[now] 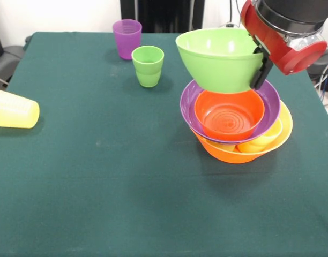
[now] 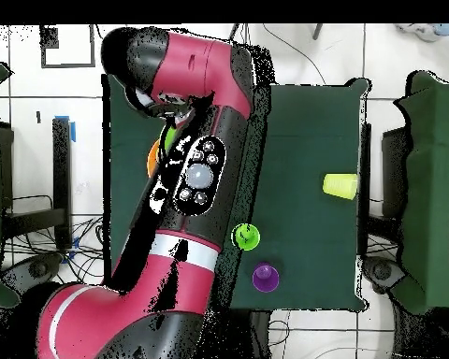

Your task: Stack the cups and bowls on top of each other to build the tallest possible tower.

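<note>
My gripper (image 1: 259,60) is shut on the right rim of the deep lime green bowl (image 1: 217,59) and holds it slightly tilted over the back of the tower. The tower has the largest yellow-orange bowl (image 1: 228,154) as its base. A yellow-orange cup (image 1: 262,141) lies inside that bowl, under the wide purple bowl (image 1: 186,105). The small orange bowl (image 1: 228,115) sits in the purple bowl. I cannot tell whether the green bowl touches the orange bowl. In the overhead view the arm (image 2: 195,178) hides the tower except for slivers of green (image 2: 170,138) and orange (image 2: 152,157).
A purple cup (image 1: 127,37) (image 2: 265,277) and a lime green cup (image 1: 148,65) (image 2: 246,236) stand upright at the far side of the green table (image 1: 110,176). A pale yellow cup (image 1: 14,110) (image 2: 340,185) lies on its side by the left edge.
</note>
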Controlling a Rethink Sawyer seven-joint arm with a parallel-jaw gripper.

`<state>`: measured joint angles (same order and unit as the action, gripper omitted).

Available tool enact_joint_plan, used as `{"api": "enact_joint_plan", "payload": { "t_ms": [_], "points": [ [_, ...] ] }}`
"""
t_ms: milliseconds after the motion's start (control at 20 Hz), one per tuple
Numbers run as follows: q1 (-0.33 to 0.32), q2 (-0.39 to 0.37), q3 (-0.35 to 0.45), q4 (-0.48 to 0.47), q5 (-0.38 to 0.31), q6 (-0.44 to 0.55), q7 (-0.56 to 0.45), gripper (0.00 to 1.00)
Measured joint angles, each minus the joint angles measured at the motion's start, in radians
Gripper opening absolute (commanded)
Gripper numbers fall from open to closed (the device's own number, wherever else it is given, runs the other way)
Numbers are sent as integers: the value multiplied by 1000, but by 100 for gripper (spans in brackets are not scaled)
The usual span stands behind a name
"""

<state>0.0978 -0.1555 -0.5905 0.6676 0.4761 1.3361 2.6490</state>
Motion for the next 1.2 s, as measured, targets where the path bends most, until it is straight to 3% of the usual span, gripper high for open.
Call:
{"api": "enact_joint_plan", "payload": {
  "t_ms": [1200],
  "points": [
    [-3,37,-12,0,5,-15,0,0]
  ]
}}
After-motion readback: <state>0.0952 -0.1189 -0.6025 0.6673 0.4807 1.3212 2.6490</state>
